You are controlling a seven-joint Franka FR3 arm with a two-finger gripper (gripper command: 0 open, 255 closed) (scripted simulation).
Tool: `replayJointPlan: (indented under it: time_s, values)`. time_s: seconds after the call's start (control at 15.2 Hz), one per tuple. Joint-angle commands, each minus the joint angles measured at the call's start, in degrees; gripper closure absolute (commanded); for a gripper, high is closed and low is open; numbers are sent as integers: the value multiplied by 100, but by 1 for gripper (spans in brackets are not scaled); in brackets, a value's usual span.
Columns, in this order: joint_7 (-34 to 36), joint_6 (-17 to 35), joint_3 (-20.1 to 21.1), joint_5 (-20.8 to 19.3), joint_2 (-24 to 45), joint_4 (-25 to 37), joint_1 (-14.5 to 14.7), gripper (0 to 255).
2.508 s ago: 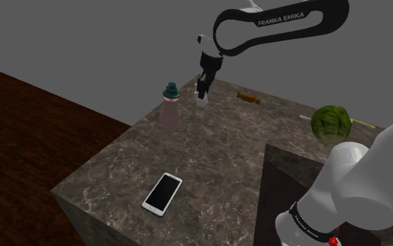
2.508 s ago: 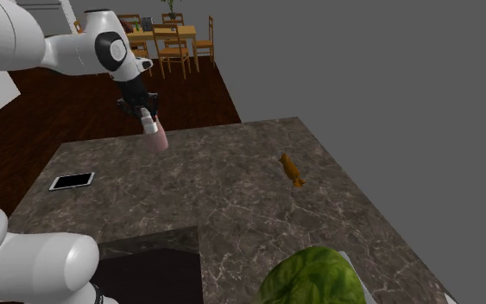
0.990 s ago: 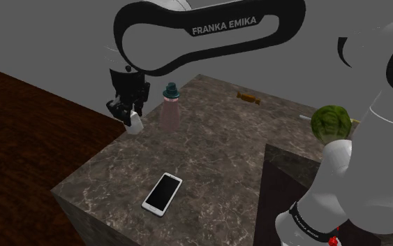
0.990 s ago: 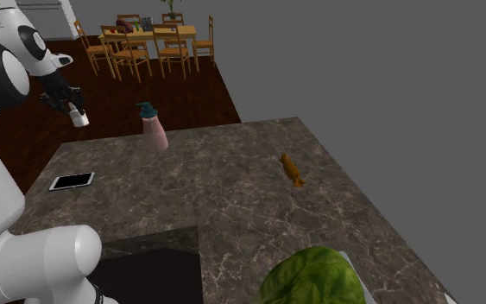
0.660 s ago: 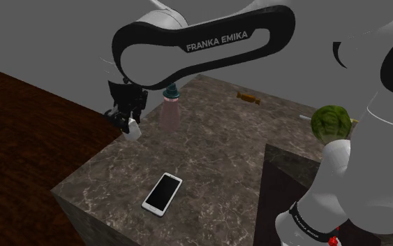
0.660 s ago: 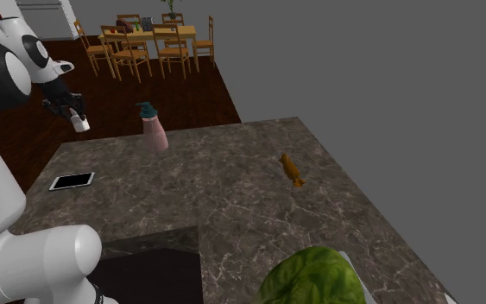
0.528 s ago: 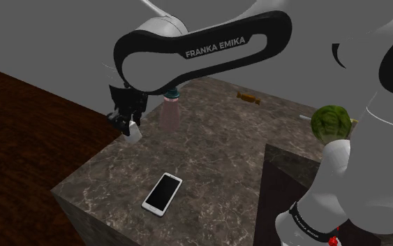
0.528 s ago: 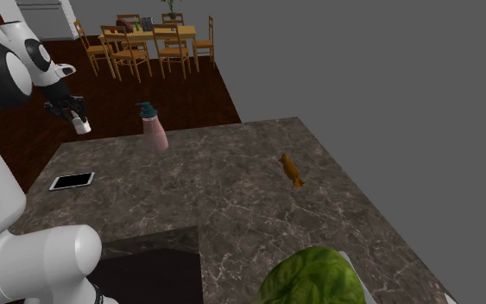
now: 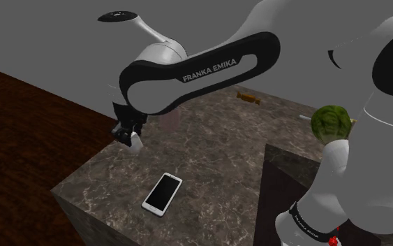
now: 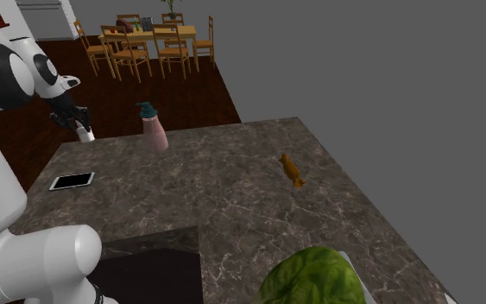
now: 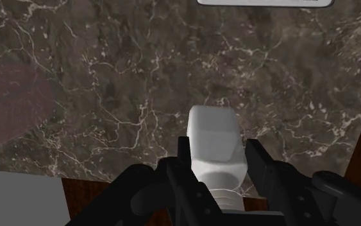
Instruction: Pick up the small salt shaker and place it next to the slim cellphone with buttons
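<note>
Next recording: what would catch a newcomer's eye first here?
The big white arm arches over the dark marble counter, its black gripper clasping a small white shaker at the counter's edge on the shoulder view's left. Next come the phone lying flat nearer the camera and the green leafy head at that view's right.

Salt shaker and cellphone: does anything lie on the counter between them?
Nothing: the shoulder view shows bare marbled counter between the white salt shaker, clasped by the gripper, and the cellphone.
</note>
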Motion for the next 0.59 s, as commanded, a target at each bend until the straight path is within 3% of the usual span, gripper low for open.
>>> replayJointPlan:
  time_s: [0.0,0.53]
  values:
    - [27,140,-6,-25,87,-53,2,255]
    - [140,678,-32,-121,330,-357,9,255]
